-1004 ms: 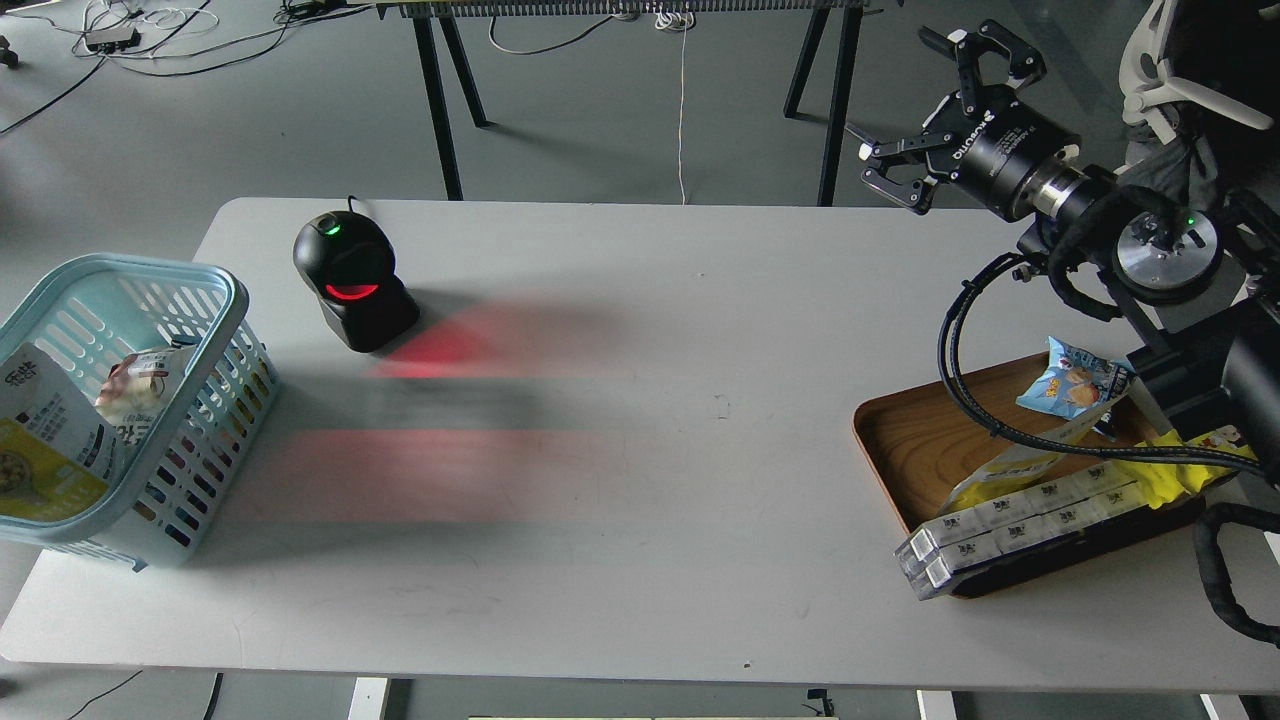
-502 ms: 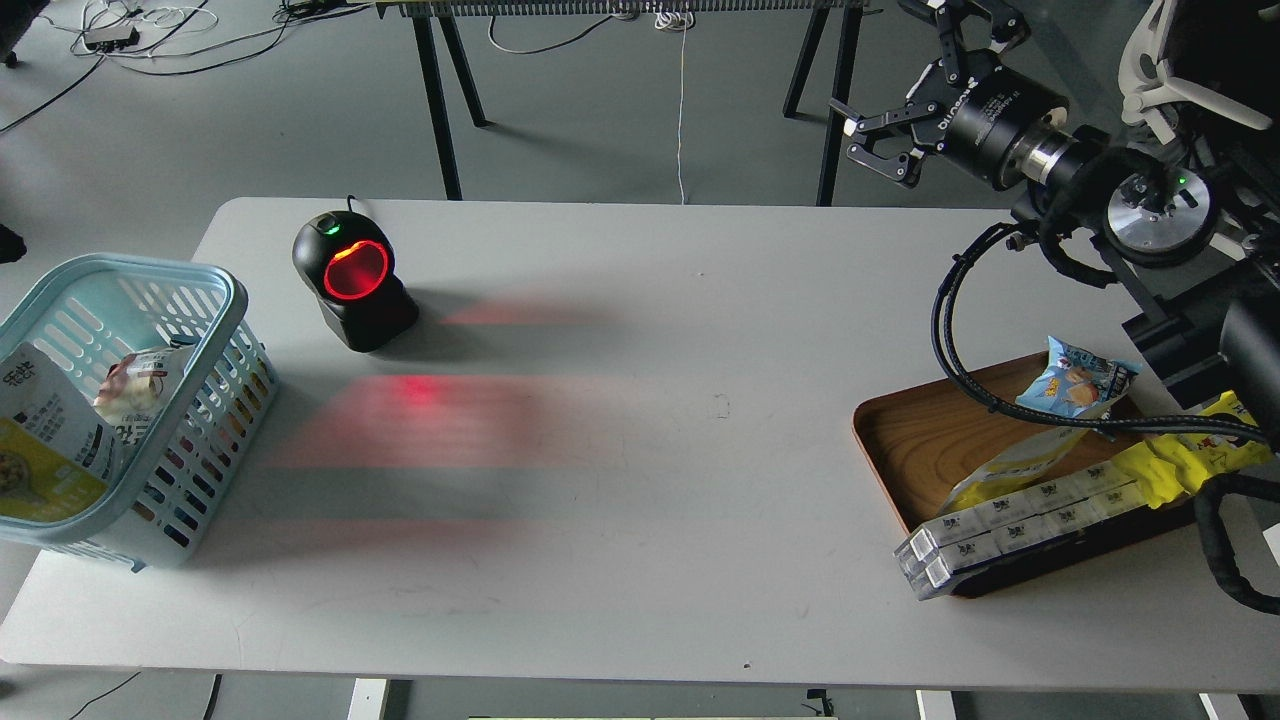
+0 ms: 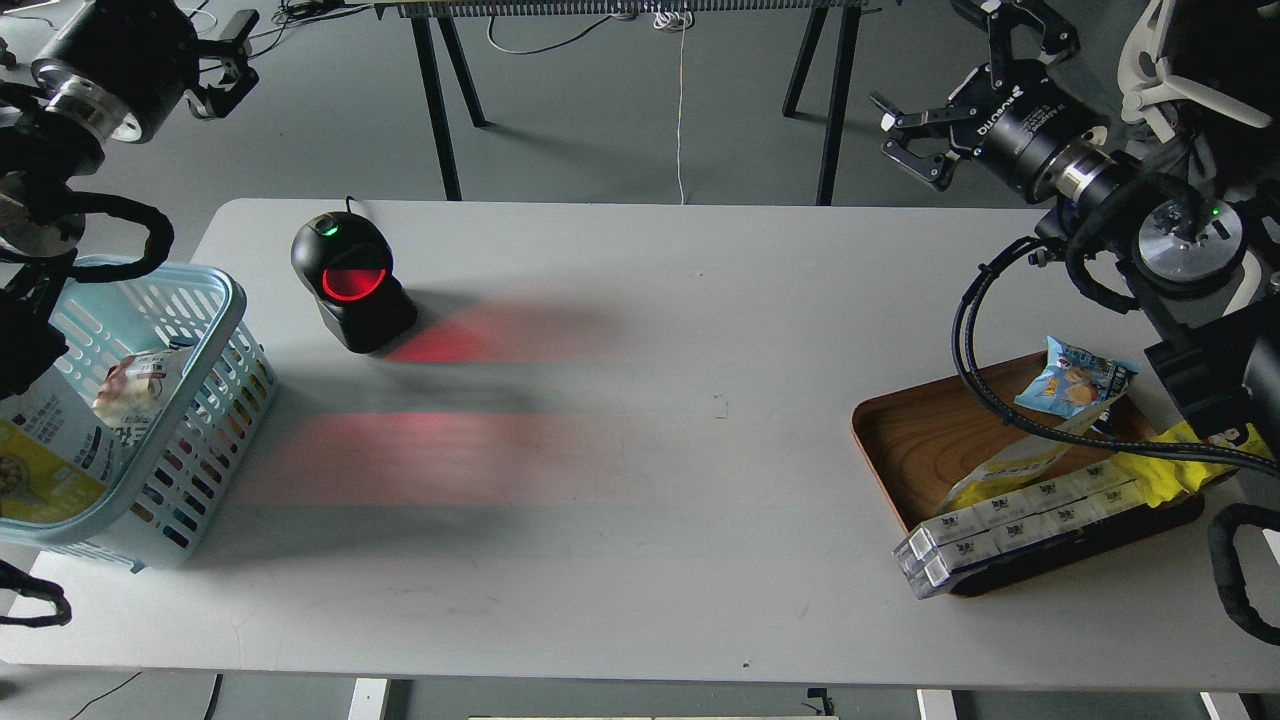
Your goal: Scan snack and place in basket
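Observation:
The snack (image 3: 38, 462), a pouch with a yellow lower part and a white top, lies inside the light blue basket (image 3: 222, 300) at the table's left edge, partly cut off by the edge of the head view. My left gripper (image 3: 238, 56) is at the top left, high above and behind the basket, with its fingers apart and nothing between them. My right gripper (image 3: 930, 78) is open and empty, raised beyond the table's far right corner.
A black barcode scanner (image 3: 350, 282) glows red at the back left and casts red light on the table. A second white pouch (image 3: 140, 385) lies in the basket. A brown wooden tray (image 3: 915, 440) at the right holds a blue bag (image 3: 1075, 375), a yellow wrapper (image 3: 1170, 468) and boxed packs (image 3: 1010, 525).
My left arm has come into view at the top left above the basket. My right gripper rose and shifted a little right. The snack stays in the basket.

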### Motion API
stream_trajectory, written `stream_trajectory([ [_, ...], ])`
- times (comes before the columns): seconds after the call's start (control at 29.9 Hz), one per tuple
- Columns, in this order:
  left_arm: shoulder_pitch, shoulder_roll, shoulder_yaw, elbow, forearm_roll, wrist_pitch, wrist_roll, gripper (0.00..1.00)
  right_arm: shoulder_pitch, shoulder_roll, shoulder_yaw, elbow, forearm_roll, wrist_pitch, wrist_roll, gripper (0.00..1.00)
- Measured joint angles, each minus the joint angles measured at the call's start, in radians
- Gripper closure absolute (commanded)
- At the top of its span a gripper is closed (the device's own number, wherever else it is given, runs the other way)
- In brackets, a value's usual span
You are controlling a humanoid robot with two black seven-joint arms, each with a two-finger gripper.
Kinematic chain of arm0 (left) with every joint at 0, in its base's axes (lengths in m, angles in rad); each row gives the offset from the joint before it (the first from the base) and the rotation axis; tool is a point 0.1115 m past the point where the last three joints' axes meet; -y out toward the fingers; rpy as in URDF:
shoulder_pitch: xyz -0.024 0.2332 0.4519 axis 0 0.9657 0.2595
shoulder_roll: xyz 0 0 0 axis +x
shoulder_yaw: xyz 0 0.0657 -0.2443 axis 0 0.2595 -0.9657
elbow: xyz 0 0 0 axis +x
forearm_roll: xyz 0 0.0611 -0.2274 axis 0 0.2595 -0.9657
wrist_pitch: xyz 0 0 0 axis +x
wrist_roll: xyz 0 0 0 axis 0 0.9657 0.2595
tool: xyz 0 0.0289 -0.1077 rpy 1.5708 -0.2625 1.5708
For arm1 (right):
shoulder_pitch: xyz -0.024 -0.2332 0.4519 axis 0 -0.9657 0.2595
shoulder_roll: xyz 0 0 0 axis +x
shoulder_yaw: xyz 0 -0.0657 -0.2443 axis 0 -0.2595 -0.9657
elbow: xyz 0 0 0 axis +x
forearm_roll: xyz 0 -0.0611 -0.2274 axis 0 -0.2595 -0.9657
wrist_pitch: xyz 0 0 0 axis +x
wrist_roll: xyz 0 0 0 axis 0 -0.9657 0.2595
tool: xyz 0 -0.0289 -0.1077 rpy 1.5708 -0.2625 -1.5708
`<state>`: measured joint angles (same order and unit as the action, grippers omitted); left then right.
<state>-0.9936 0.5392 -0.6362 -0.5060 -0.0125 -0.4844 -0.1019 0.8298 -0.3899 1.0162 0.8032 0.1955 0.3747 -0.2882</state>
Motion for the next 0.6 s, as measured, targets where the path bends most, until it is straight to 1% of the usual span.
stream_trajectory([
  [0.07, 0.016, -0.008, 0.001, -0.006, -0.019, -0.003, 0.020, 0.00, -0.032, -0.022, 0.015, 0.027, 0.000, 0.000, 0.000, 0.01],
  [0.13, 0.032, -0.014, 0.003, -0.017, -0.025, -0.004, 0.030, 0.00, -0.072, -0.038, 0.046, 0.048, 0.000, 0.003, 0.000, 0.01],
  [0.27, 0.066, -0.019, 0.011, -0.067, -0.027, -0.004, 0.036, 0.00, -0.151, -0.065, 0.127, 0.097, 0.002, 0.026, 0.000, 0.01],
  [0.43, 0.072, -0.021, 0.009, -0.094, -0.028, -0.005, 0.045, 0.00, -0.190, -0.082, 0.158, 0.127, 0.005, 0.055, 0.000, 0.01],
  [0.6, 0.072, -0.046, 0.003, -0.098, -0.030, 0.034, 0.050, 0.00, -0.193, -0.079, 0.168, 0.128, 0.005, 0.052, 0.004, 0.01],
])
